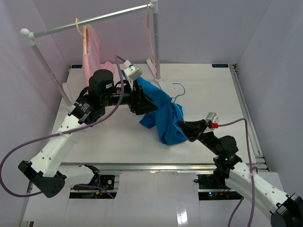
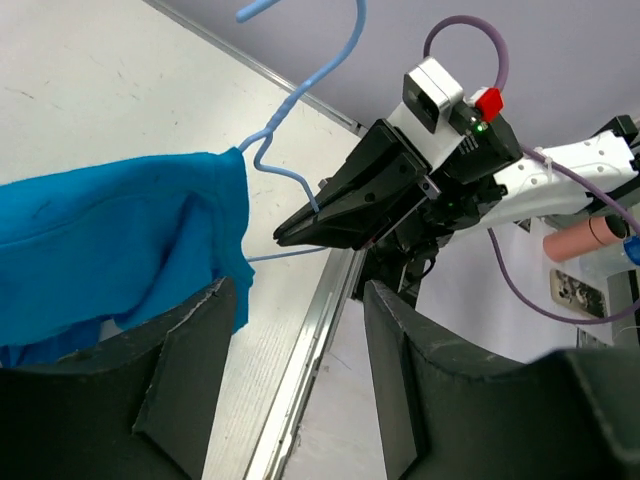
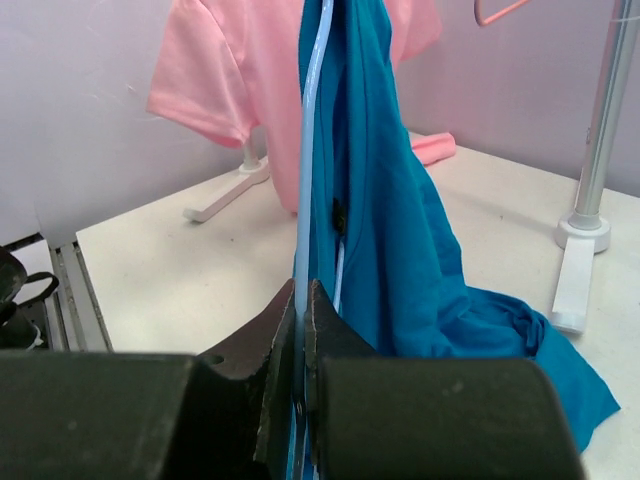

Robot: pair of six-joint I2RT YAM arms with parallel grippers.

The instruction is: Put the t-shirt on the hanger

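- The right claw (image 3: pixel 302 300) has its two fingers pressed together on the thin light-blue wire of the hanger (image 3: pixel 305 180). In the right wrist view the wire rises straight up from the fingertips at frame centre.
- In the left wrist view the same claw (image 2: pixel 290 232) points in from the right. It grips the hanger (image 2: pixel 300 90) low on its wire, and the hook curls up to the top edge.
- The left claw (image 2: pixel 300 290) is spread, its dark fingers (image 2: pixel 190 370) standing apart at the bottom of the frame with bare surface showing between them.
- The t-shirt (image 2: pixel 100 250) fills the left of that view. Its lower corner hangs over the inner edge of the left-hand finger, and nothing is pinched.
- In the top view the t-shirt (image 1: pixel 163 116) sits at frame centre, running from the left claw (image 1: pixel 144 101) at upper left down to the right claw (image 1: pixel 182 126) at lower right. Its lower folds rest on the white surface (image 1: pixel 213 90).
- In the right wrist view the t-shirt (image 3: pixel 400 230) drapes down along the hanger wire and spreads onto the surface at lower right.
- Behind it, at upper left in the top view, a pink garment (image 1: pixel 91 52) hangs on a cream-yellow hanger (image 1: pixel 84 40) from the rack rail (image 1: pixel 94 21).
- A thin pink hanger (image 1: pixel 150 28) hangs at the rail's right end.
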